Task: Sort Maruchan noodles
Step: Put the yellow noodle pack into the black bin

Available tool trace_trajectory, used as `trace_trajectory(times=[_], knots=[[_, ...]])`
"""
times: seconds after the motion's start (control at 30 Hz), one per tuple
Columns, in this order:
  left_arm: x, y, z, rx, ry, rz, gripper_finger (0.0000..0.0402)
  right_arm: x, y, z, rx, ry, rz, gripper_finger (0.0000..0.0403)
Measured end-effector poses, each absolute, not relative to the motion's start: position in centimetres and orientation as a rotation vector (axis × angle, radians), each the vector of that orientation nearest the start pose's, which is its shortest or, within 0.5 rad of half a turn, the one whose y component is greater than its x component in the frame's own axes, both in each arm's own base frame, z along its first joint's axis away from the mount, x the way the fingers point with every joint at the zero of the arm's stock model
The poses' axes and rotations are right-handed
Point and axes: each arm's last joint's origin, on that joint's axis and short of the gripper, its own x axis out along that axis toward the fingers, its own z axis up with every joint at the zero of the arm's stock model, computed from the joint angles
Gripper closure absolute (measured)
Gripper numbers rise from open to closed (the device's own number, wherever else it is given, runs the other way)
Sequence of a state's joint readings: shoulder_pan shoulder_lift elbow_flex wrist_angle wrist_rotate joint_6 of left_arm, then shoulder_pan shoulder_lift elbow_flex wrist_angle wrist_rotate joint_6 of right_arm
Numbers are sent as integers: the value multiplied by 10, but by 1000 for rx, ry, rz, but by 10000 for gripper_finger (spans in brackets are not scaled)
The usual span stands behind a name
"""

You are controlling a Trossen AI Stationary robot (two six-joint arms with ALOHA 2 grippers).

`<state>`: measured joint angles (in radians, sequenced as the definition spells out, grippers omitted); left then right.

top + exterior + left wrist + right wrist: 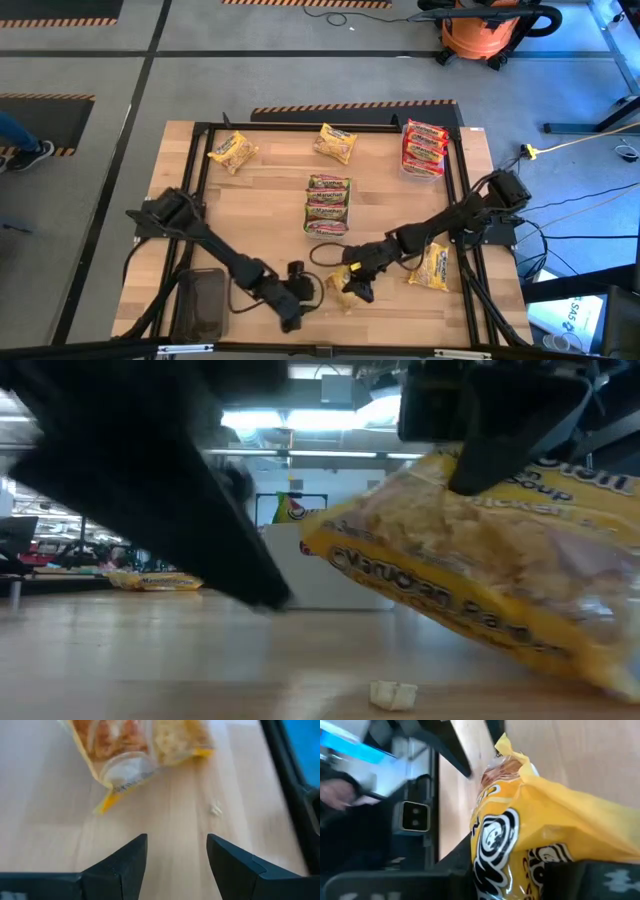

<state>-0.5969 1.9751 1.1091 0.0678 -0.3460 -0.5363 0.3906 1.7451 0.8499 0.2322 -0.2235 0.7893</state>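
**Right pincer bites a yellow packet near the front of the bench**

The right pincer (352, 281) has its fingers clenched on a crinkly yellow plastic Maruchan noodle packet (345, 288), gripping it by one edge. In the low view that packet (490, 575) hangs tilted, one end up under the fingers and the other dipping toward the wooden bench (270, 205) (whether the low corner is touching the wood cannot be told). To do this step well, I would judge that the grip needs to be firm on the wrapper's sealed edge, not on the brittle noodle block, and that the lift should go straight up until the sagging end is free before any sideways travel. A small pale crumb (393, 695) on the wood suggests the contents break easily, so squeezing hard looks unwise.

The right arm reaches in from the bench's right side, stretched low and diagonally toward the front middle, wrist bent down over the packet.

Just beside it, the left pincer (291, 292) is moving quickly, released, its fingers (125, 867) apart over bare wood and pointing at the same packet (nothing between them).

Farther out, green packets (328, 205) are stacked mid-bench, red packets (424, 148) sit in a tray at the far right, and other yellow packets (233, 151) lie scattered.
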Motion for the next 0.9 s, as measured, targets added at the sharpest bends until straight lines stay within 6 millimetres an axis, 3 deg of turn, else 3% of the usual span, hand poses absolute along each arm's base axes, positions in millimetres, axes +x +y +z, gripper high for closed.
trace_trajectory(times=[0.23, 0.37, 0.67, 0.9], knots=[[299, -227, 155, -34, 792, -42, 202, 326, 150, 185, 352, 915, 125, 297], [286, -219, 159, -73, 747, -34, 202, 331, 155, 202, 239, 878, 96, 307], [248, -178, 169, -316, 390, -6, 202, 334, 155, 208, 191, 845, 86, 302], [253, -164, 178, -396, 301, 37, 201, 340, 155, 207, 199, 807, 93, 308]])
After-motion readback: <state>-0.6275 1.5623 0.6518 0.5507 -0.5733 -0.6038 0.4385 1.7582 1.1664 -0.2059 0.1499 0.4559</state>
